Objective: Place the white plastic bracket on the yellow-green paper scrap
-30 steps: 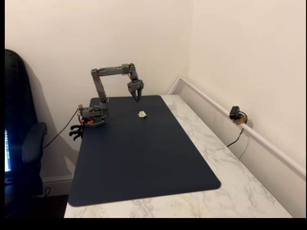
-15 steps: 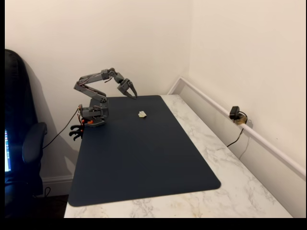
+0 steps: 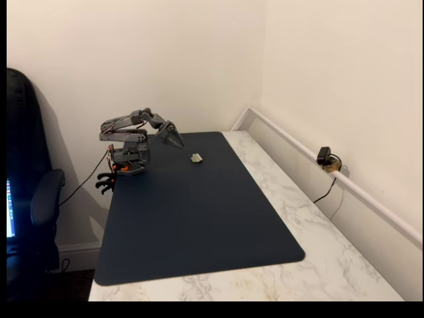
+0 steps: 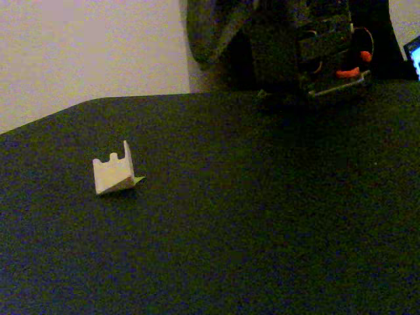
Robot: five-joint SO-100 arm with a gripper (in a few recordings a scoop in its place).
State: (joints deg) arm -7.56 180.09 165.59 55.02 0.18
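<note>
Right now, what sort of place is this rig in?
Probably a home office corner: a marble-look desk with a dark mat, plain walls, an office chair beside it.

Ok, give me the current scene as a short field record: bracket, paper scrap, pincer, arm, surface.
bracket: white plastic bracket rests on the mat, free of the pincer; also seen in the wide fixed view
paper scrap: yellow-green paper scrap, a sliver showing at the bracket's base, the bracket apparently sitting on it
pincer: pincer is off to the left of the bracket in the wide fixed view, holding nothing; open or shut unclear
arm: folded low near its base
surface: dark mat on a marble table
</note>
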